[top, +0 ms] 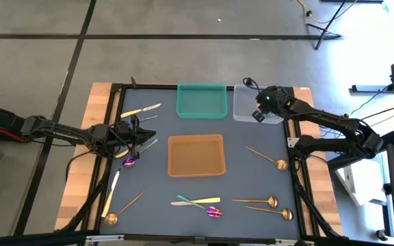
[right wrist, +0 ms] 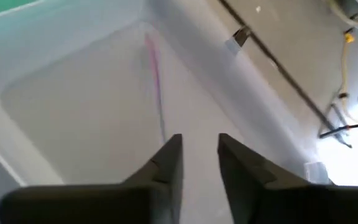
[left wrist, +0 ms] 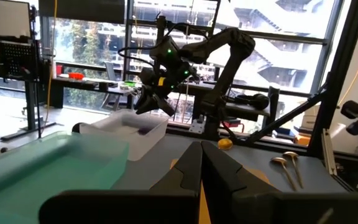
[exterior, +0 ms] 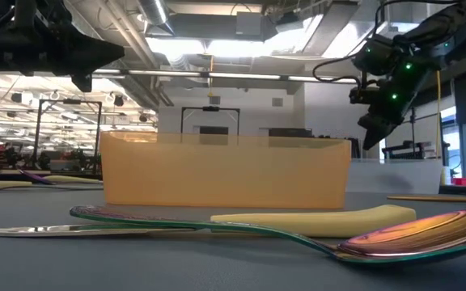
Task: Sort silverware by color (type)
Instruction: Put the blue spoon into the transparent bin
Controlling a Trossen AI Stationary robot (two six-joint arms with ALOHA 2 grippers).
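We find the right gripper [top: 260,113] over the clear tray [top: 246,108], fingers [right wrist: 166,163] slightly apart, empty; a purple utensil [right wrist: 155,81] lies below it in the tray. Left gripper [top: 144,139] closed, empty, purple spoon [top: 129,162] just beside.

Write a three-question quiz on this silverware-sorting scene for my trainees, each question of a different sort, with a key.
1. True or false: the right arm's jaws hang over the green tray.
2. In the high view, how many gold spoons lie to the right of the orange tray? A) one B) three C) five
3. Short answer: in the right wrist view, what already lies in the clear tray?

Key
1. False: they hang over the clear tray, standing apart.
2. B
3. One thin purplish piece of silverware.
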